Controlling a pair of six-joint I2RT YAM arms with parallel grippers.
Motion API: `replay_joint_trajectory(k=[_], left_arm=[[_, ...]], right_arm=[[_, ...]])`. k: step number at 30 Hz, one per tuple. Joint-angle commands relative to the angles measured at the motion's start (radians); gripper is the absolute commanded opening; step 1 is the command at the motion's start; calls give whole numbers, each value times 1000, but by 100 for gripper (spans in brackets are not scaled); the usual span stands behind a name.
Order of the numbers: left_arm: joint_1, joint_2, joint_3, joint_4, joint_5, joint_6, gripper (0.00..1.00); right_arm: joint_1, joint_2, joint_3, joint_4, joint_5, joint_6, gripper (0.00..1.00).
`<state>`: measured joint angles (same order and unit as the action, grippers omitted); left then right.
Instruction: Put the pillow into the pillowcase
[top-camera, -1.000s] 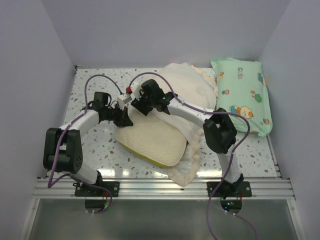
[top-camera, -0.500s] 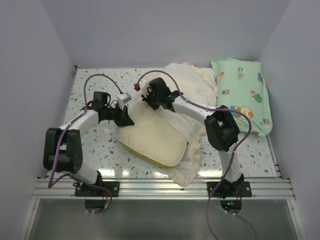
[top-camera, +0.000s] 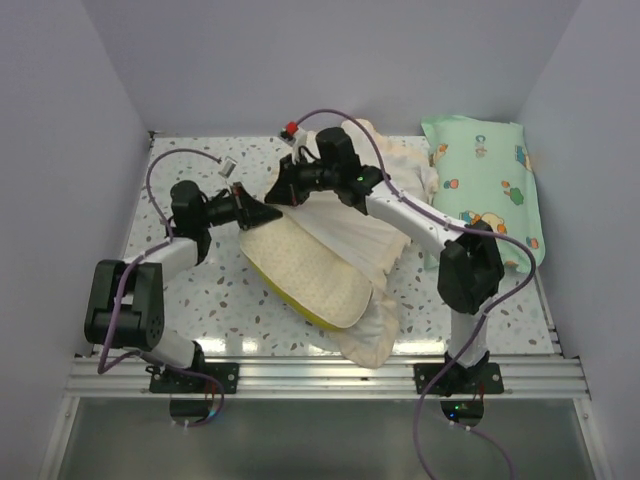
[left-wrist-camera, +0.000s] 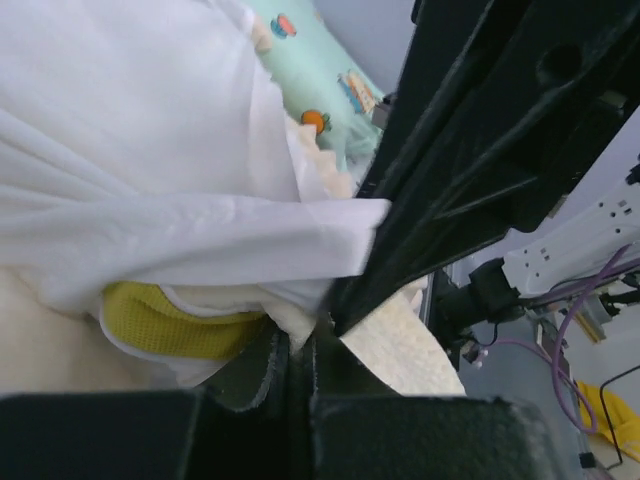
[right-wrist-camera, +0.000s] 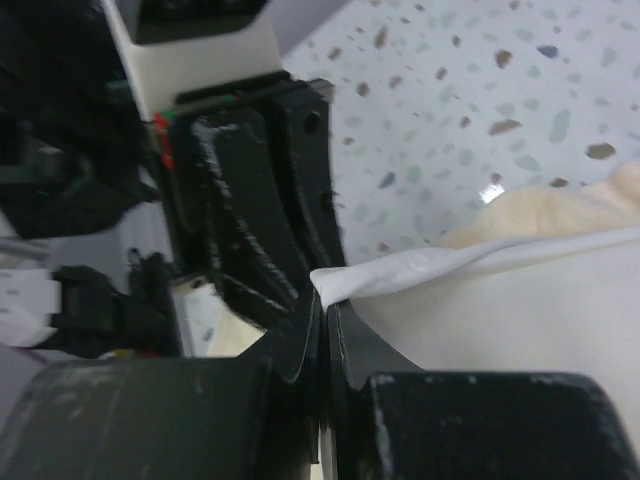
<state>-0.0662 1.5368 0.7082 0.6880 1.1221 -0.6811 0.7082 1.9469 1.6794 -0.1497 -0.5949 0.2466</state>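
The cream-yellow pillow lies at mid-table, its far right part under the white fabric of the pillowcase. My left gripper is shut at the pillow's far left corner. In the left wrist view its jaws pinch cream fabric beside the pillow's yellow edge. My right gripper sits just behind it, shut on a fold of the pillowcase and holding that edge up over the pillow. The two grippers almost touch. The pillowcase's ruffled trim trails toward the near edge.
A mint-green cartoon-print pillow lies at the far right against the wall. Speckled tabletop shows to the left of the pillow. Walls close in the left, back and right sides. Purple cables loop over both arms.
My right gripper has shut on the pillowcase edge and lifted it back and up over the pillow. My left gripper moved toward the far side with the pillow corner.
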Motion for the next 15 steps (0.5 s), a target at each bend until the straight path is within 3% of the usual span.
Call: replay_joint_trajectory(k=[1,4,7,11,14,15], left_arm=[[-4,-93,30,366,-94,-241,0],[-9,-103,11,294,-197,-232,0],[-9,-70,2,158,-316,-224,0],[-1,-3,22,-62,-397,-158,0],[0,52,27,-115,-415,-169,0],[0,65,30,-123,-423,-170,0]], right_arm=[[39,-155,108,182,-301,304,0],[49,-183,41,28,-318,205,0],[77,-259,-179,30,-346,198,0],[88,-292,-257,-172,-66,-130,0],[91,-289,-296,-230,35,-223,0],[91,-280,-278,-255,52,-233,22]])
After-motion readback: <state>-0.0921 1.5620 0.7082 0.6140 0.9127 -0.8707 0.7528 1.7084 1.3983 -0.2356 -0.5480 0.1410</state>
